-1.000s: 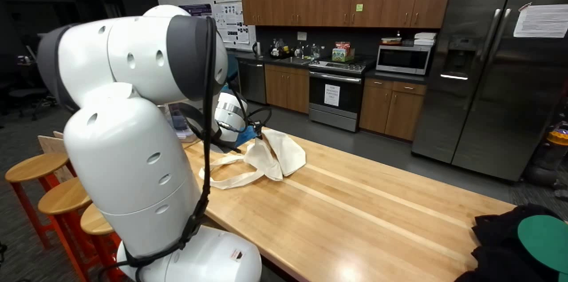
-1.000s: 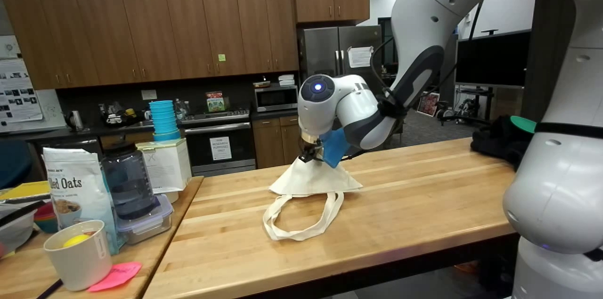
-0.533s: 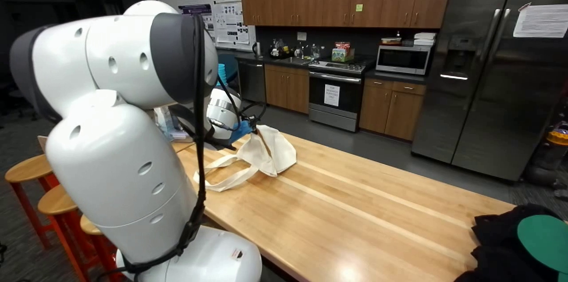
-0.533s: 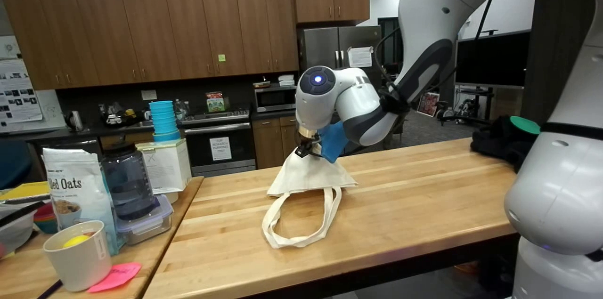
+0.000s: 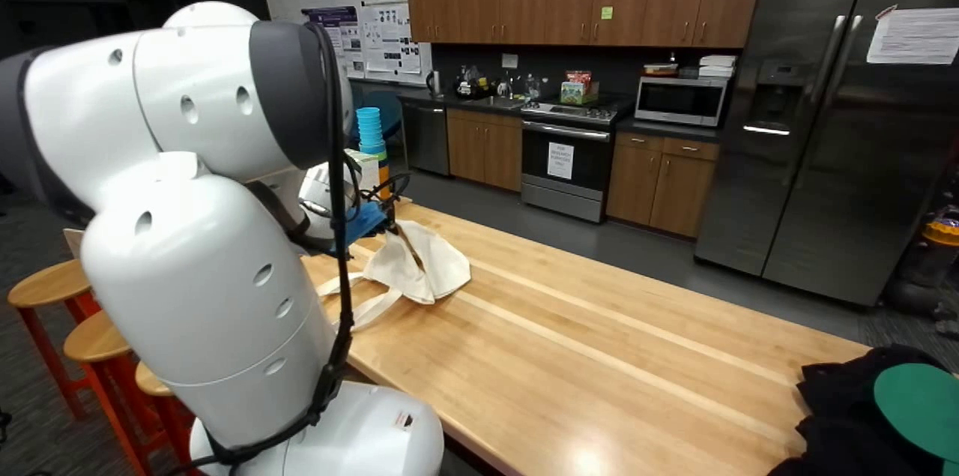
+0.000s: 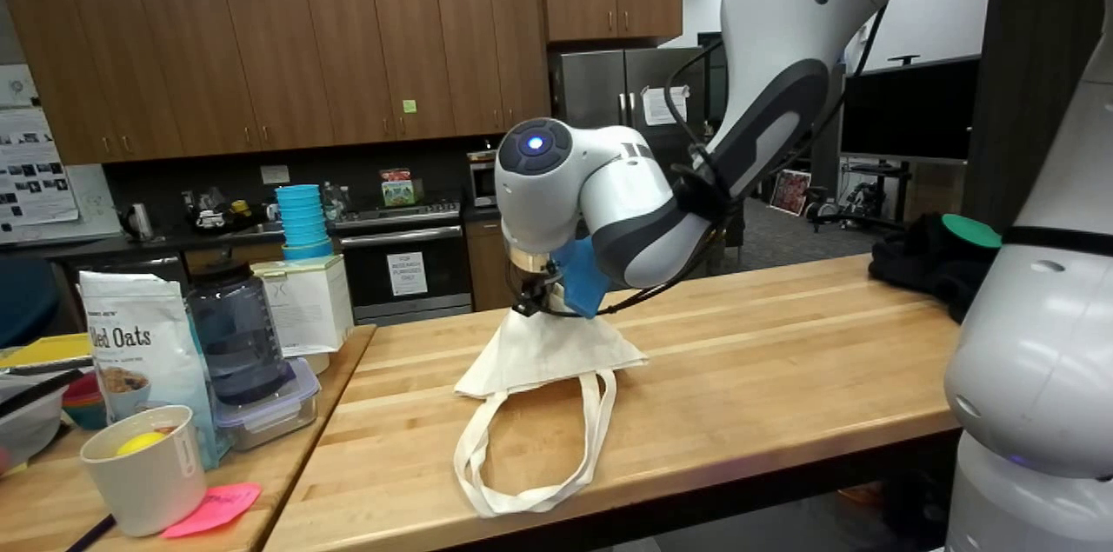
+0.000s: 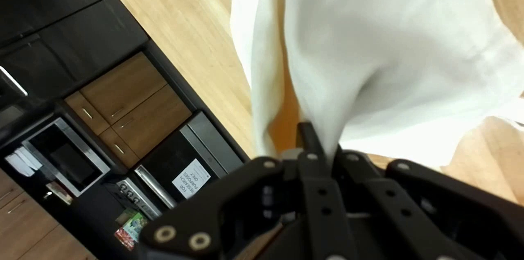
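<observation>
A cream cloth tote bag (image 6: 552,352) rests on the wooden table, drawn up to a peak under my gripper (image 6: 541,300). Its two handles (image 6: 474,461) lie spread on the table, near the edge. The bag (image 5: 428,270) also shows in an exterior view, with a fold open along its side. In the wrist view, my gripper (image 7: 321,143) is shut on a pinched fold of the bag (image 7: 389,47). The bag hangs from the fingertips, its lower part on the table. A blue piece (image 6: 581,278) is on the wrist beside the gripper. The fingers are visible in both exterior views.
The wooden table (image 6: 739,395) adjoins a second table holding an oats bag (image 6: 143,352), a dark jar (image 6: 235,335), a lidded container (image 6: 274,413), a white box (image 6: 304,304) and a cup (image 6: 143,482). Black cloth (image 5: 839,408) lies at the table's far end. Stools (image 5: 60,285) stand alongside.
My gripper has moved along the table with the bag in its grip, leftward in both exterior views. The bag and handles have slid along, the handles coming closer to the table edge.
</observation>
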Action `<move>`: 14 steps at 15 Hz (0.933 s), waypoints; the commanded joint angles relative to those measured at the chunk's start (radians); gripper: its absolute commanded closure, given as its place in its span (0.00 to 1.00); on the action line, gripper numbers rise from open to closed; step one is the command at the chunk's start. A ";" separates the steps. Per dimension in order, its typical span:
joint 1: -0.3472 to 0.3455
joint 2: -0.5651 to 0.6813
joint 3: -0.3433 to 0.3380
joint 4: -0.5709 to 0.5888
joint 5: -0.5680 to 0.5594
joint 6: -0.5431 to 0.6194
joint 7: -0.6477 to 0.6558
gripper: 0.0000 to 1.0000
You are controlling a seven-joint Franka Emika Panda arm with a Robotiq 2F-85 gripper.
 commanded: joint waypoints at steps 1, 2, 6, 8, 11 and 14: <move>0.039 -0.004 0.057 0.044 0.072 -0.114 -0.087 0.99; 0.049 0.003 0.074 0.056 0.080 -0.133 -0.098 0.99; 0.079 0.028 0.118 0.093 0.110 -0.127 -0.134 0.99; 0.086 0.049 0.127 0.112 0.130 -0.097 -0.137 0.99; 0.084 0.084 0.139 0.155 0.156 -0.108 -0.116 0.99; 0.084 0.127 0.143 0.213 0.150 -0.169 -0.109 0.99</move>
